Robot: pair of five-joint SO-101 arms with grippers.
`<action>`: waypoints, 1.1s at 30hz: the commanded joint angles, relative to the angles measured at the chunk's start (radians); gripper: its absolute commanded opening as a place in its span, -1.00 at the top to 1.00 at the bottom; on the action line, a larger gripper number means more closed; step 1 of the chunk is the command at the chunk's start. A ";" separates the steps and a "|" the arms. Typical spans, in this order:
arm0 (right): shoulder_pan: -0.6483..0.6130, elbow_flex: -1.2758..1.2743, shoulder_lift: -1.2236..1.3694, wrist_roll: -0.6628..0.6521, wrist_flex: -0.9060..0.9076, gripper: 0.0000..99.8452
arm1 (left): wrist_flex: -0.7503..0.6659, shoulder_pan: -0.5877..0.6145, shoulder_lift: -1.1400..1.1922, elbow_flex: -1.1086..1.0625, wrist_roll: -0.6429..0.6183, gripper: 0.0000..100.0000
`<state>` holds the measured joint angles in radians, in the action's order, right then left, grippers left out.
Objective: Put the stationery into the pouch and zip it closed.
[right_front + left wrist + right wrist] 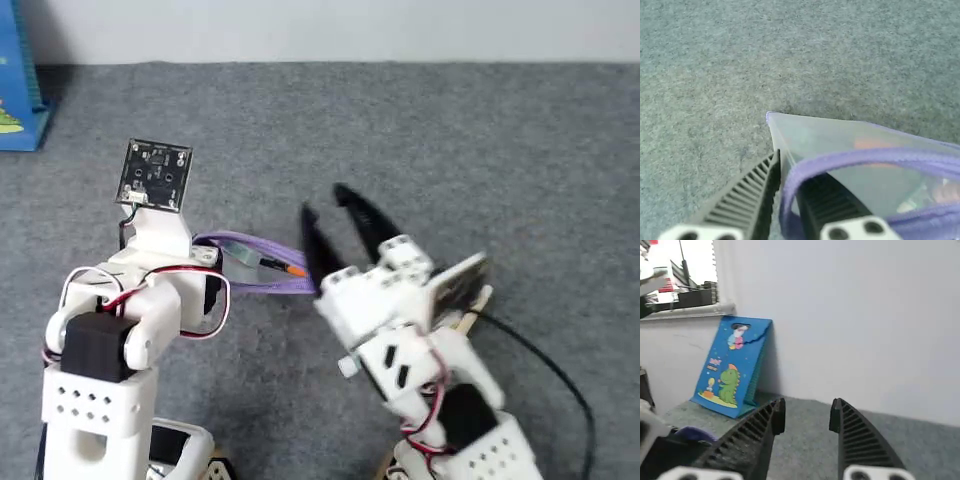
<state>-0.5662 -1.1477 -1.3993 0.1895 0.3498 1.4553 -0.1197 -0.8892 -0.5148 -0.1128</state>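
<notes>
Purple-trimmed clear pouch point(243, 254) is held above the grey bench point(480, 140), its rim clamped between the left tool point(789, 174) fingers. An orange item point(293, 268) shows inside it. At the pouch's 2 o'clock, the right tool point(322, 202) hangs with fingers apart, holding nothing.

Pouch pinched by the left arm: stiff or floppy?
Probably floppy: the pouch is thin clear film with a soft purple trim that bends between the fingers of the left gripper. Likely light; a few small items show through. The smooth film may slip.
</notes>
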 commanded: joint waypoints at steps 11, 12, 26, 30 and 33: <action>0.208 0.157 -0.004 0.144 0.730 0.72 | -0.025 -0.002 0.000 -0.016 -0.006 0.98; 0.206 0.157 -0.002 0.163 0.766 0.72 | -0.025 -0.002 0.000 -0.016 -0.006 0.98; 0.232 0.164 0.492 0.299 0.842 0.71 | -0.023 0.000 -0.002 -0.016 -0.006 0.98; 0.232 0.164 0.613 0.305 0.822 0.71 | -0.023 0.000 -0.002 -0.016 -0.006 0.98; 0.236 0.163 0.662 0.318 0.802 0.71 | -0.023 0.000 -0.002 -0.016 -0.006 0.98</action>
<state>-0.3452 -1.0526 -0.7748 0.4887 1.1830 1.4523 -0.1181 -0.8984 -0.5332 -0.1128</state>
